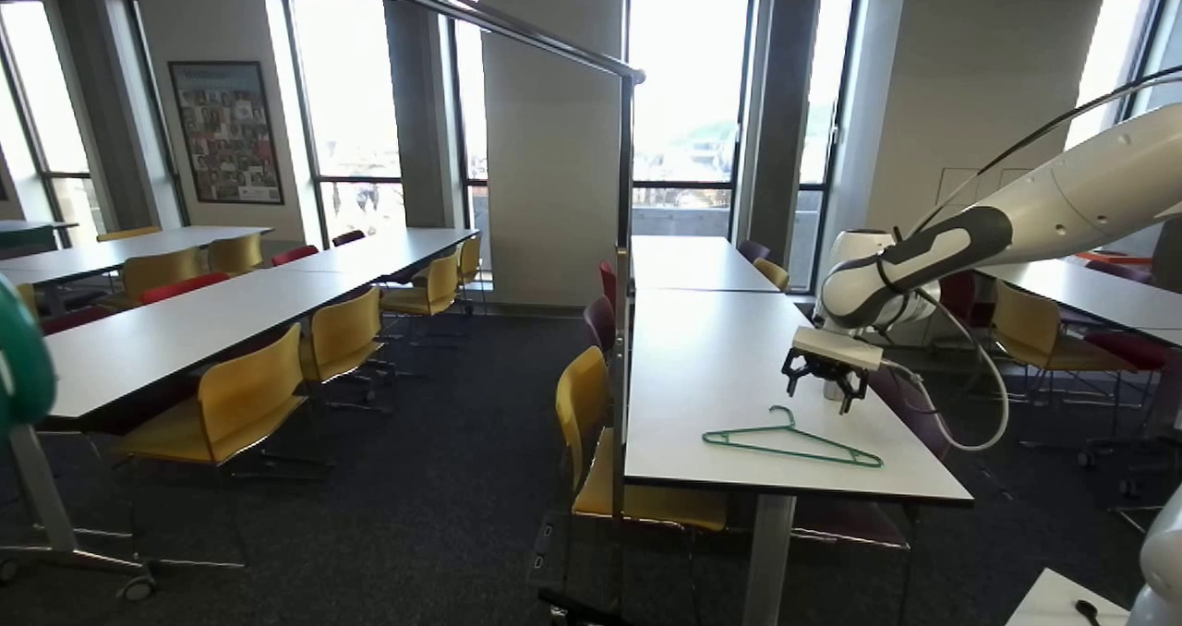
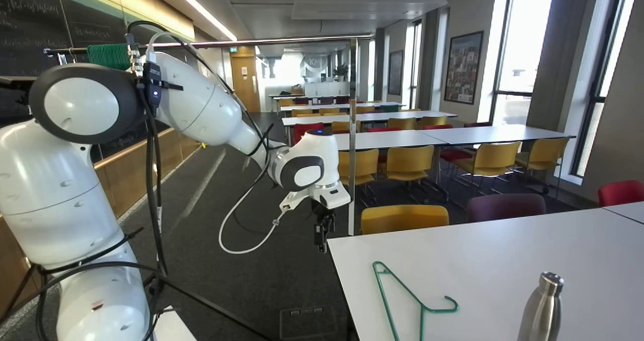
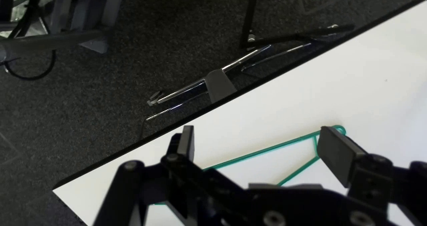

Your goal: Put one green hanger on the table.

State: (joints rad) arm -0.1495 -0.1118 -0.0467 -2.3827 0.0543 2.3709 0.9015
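Observation:
The green hanger (image 1: 792, 427) lies flat on the white table (image 1: 711, 358) near its end. In an exterior view, its hook (image 2: 445, 310) and part of its frame show, with the rest cut off by the lower edge. My gripper (image 1: 818, 401) is above the table, apart from the hanger, fingers pointing down. It also shows in an exterior view (image 2: 322, 245). In the wrist view, the gripper (image 3: 257, 132) is open with nothing between its fingers. The hanger (image 3: 266, 151) is below, partly hidden by the fingers and gripper body.
A steel bottle (image 2: 541, 311) stands on the table. A rack's chrome post (image 2: 352, 155) rises beside the table, and several green hangers (image 2: 108, 56) hang from its rail. Yellow, purple and red chairs (image 1: 582, 395) line the table's side. The table's dark edge (image 3: 200, 112) shows in the wrist view.

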